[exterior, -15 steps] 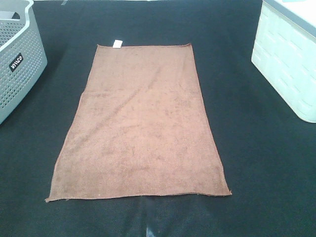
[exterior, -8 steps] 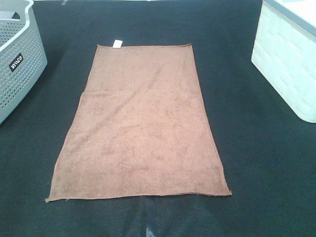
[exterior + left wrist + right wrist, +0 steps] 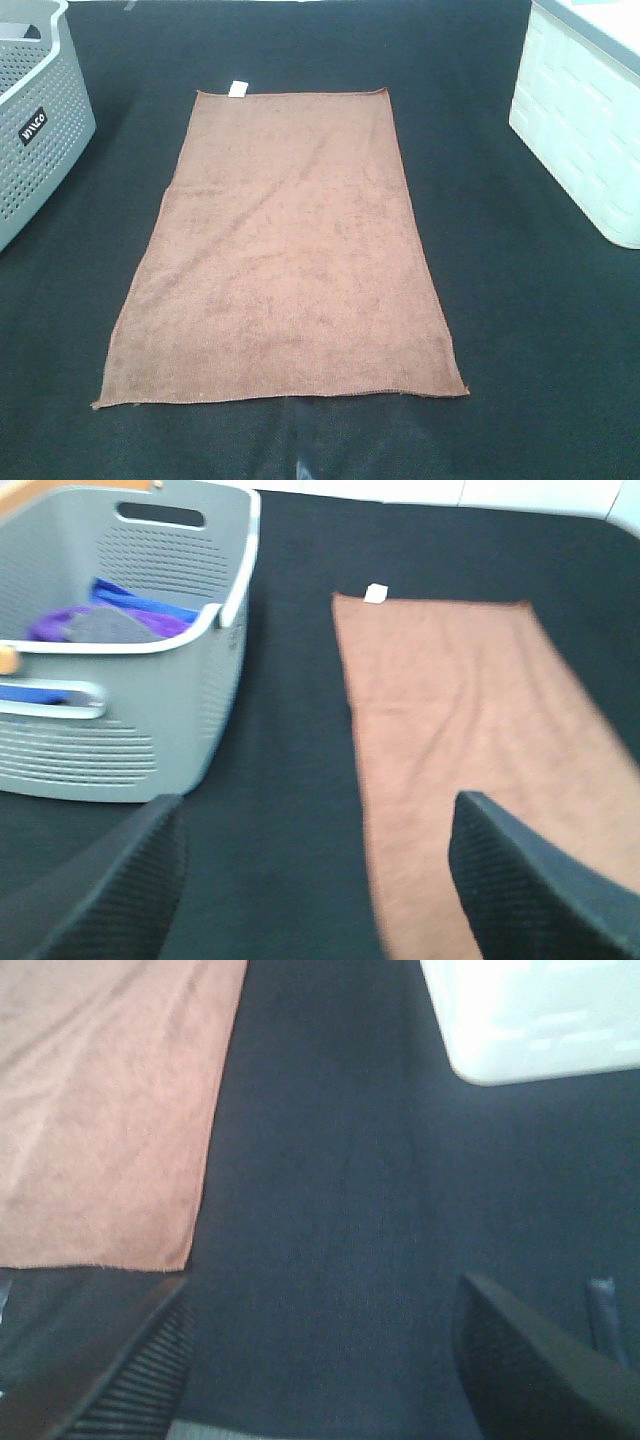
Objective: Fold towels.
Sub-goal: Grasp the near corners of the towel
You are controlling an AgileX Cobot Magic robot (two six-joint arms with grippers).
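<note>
A reddish-brown towel lies flat and spread out on the black table, its long side running away from me, with a small white tag at its far edge. It also shows in the left wrist view and in the right wrist view. No gripper shows in the exterior high view. My left gripper is open and empty, above the black surface by the towel's left edge. My right gripper is open and empty, above the bare surface to the right of the towel's near right corner.
A grey perforated basket stands at the far left; in the left wrist view it holds purple and blue cloths. A white bin stands at the far right, also in the right wrist view.
</note>
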